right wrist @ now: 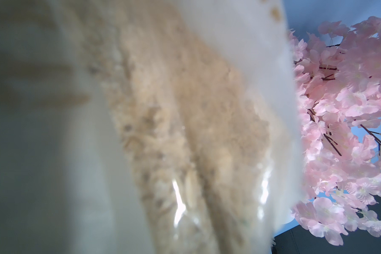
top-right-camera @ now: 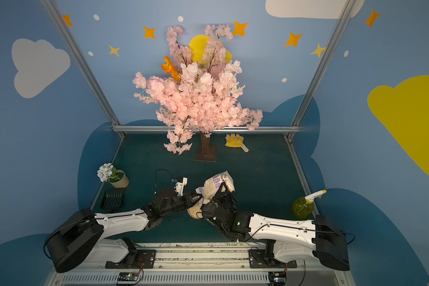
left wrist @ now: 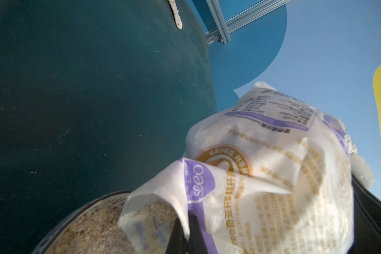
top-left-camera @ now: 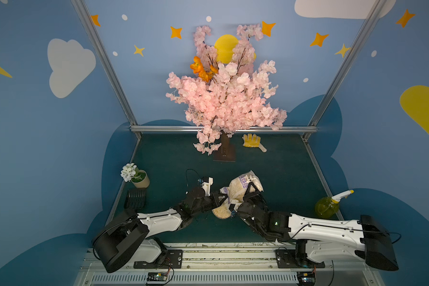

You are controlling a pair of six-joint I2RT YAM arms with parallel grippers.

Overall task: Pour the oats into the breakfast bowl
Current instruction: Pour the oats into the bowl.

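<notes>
The oats are pale flakes in a clear-and-white bag [top-left-camera: 243,184] [top-right-camera: 217,184] with purple print, held tilted above the table's front middle. Its open mouth [left wrist: 145,211] hangs over the breakfast bowl [top-left-camera: 220,218] [left wrist: 86,207], which holds a heap of flakes [left wrist: 86,235]. My left gripper [top-left-camera: 222,198] [left wrist: 185,222] is shut on the bag's edge beside the mouth. From the right side, my right gripper [top-left-camera: 250,190] [top-right-camera: 222,190] is shut on the bag's full body. In the right wrist view the bag [right wrist: 185,132] fills the picture and hides the jaws.
A pink blossom tree [top-left-camera: 223,99] stands at the back middle with a yellow glove [top-left-camera: 252,141] beside it. A beige flower pot [top-left-camera: 141,179] and a black rack [top-left-camera: 135,198] are at the left edge. A yellow-green spray bottle [top-left-camera: 328,206] stands at the right edge.
</notes>
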